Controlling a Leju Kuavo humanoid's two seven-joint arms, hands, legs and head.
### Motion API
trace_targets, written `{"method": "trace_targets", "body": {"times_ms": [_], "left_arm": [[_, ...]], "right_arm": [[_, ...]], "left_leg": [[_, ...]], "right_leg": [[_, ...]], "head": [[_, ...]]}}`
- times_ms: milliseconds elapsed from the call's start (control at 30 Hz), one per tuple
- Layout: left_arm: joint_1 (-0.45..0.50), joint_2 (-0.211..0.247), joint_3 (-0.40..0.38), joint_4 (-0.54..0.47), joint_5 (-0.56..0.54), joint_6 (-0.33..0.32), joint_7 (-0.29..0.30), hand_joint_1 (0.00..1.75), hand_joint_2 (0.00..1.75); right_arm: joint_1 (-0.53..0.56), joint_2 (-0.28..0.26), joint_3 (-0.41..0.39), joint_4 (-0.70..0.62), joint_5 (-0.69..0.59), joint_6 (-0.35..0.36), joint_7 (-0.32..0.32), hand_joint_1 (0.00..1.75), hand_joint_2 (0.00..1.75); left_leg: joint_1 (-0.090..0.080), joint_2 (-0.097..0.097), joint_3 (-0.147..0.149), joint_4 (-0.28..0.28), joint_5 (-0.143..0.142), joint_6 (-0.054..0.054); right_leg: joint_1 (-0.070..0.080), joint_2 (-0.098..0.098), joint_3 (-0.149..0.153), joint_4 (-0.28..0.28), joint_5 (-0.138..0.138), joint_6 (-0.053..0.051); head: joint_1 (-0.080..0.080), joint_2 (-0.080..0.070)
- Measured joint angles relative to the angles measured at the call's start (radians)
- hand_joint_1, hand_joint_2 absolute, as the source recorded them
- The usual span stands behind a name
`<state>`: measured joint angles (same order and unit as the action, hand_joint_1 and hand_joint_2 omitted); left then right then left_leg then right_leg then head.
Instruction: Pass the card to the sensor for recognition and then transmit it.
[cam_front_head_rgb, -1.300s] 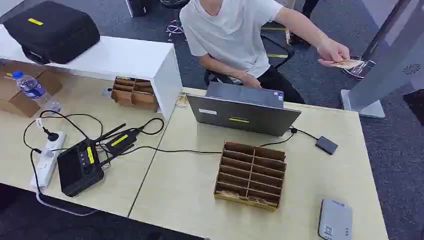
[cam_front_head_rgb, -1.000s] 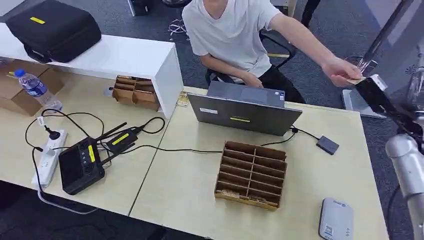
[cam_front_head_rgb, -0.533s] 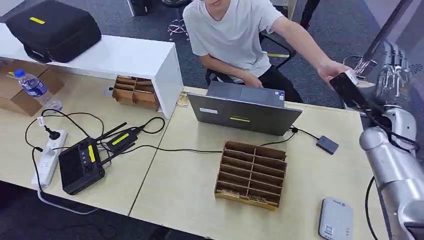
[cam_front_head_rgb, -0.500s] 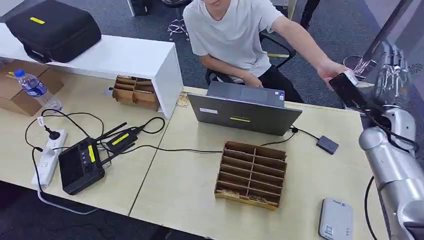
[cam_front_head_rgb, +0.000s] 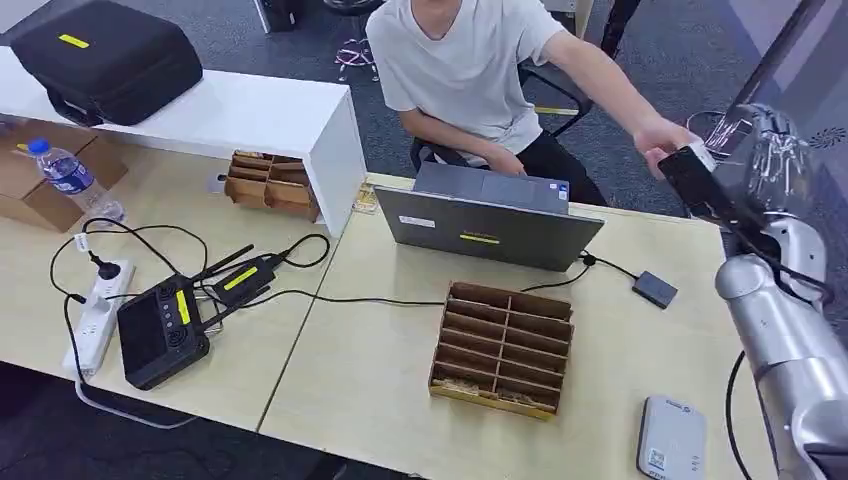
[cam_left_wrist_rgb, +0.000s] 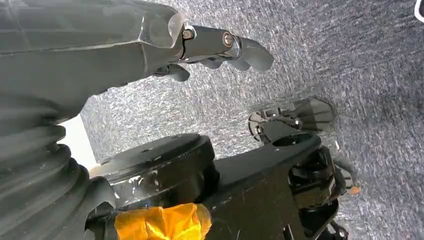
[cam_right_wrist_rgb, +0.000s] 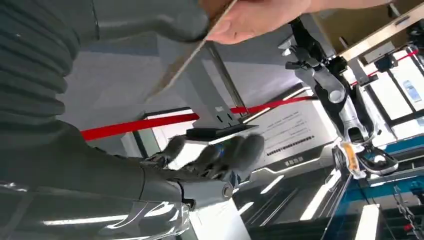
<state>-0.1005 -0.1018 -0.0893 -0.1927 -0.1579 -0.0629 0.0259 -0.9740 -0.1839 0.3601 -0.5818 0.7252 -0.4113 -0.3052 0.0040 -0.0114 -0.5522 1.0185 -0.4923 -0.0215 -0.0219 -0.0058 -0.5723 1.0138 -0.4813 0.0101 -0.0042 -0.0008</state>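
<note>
- Right hand (cam_front_head_rgb: 775, 150): raised at the far right of the table (cam_front_head_rgb: 640, 350), beyond its far edge. In the right wrist view its fingers (cam_right_wrist_rgb: 235, 150) are curling in and hold nothing.
- Card (cam_right_wrist_rgb: 192, 55): a thin brown card, seen edge-on in the right wrist view. The person's hand (cam_right_wrist_rgb: 255, 17) pinches one end; the rest slants across the palm side of the right hand, between thumb (cam_right_wrist_rgb: 150, 20) and fingers. The thumb appears to lie against the card, but contact cannot be confirmed.
- Long axis: runs along the gap between thumb and fingers, so closing the fingers toward the thumb should trap the card across its flat faces.
- Nearer hand: the right, judged from the head view, where the person's hand (cam_front_head_rgb: 665, 135) meets it.
- Left hand (cam_left_wrist_rgb: 220, 47): hangs over grey carpet, fingers loosely curled, holding nothing.
- Sensor: probably the grey flat device (cam_front_head_rgb: 670, 440) at the table's near right corner, well apart from the card.
- Writing: a label on the sensor and a panel of text in the right wrist view are both too small to read. No brand is legible.
</note>
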Motion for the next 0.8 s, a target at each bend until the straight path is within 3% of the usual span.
{"method": "trace_targets", "body": {"times_ms": [467,800], "left_arm": [[0.004,-0.005,0.002,0.000,-0.003,-0.030,-0.031,0.00,1.75],[0.004,-0.006,0.018,0.000,0.013,-0.003,-0.038,0.00,1.75]], "right_arm": [[0.000,0.000,0.000,-0.006,-0.015,0.003,-0.010,1.75,1.75],[0.024,-0.001,0.000,-0.032,-0.021,-0.016,-0.020,1.75,1.75]], "left_leg": [[0.000,0.000,0.000,0.000,0.000,0.000],[0.000,0.000,0.000,0.000,0.000,0.000]], "right_leg": [[0.000,0.000,0.000,0.000,0.000,0.000],[0.000,0.000,0.000,0.000,0.000,0.000]], "head": [[0.000,0.000],[0.000,0.000]]}}
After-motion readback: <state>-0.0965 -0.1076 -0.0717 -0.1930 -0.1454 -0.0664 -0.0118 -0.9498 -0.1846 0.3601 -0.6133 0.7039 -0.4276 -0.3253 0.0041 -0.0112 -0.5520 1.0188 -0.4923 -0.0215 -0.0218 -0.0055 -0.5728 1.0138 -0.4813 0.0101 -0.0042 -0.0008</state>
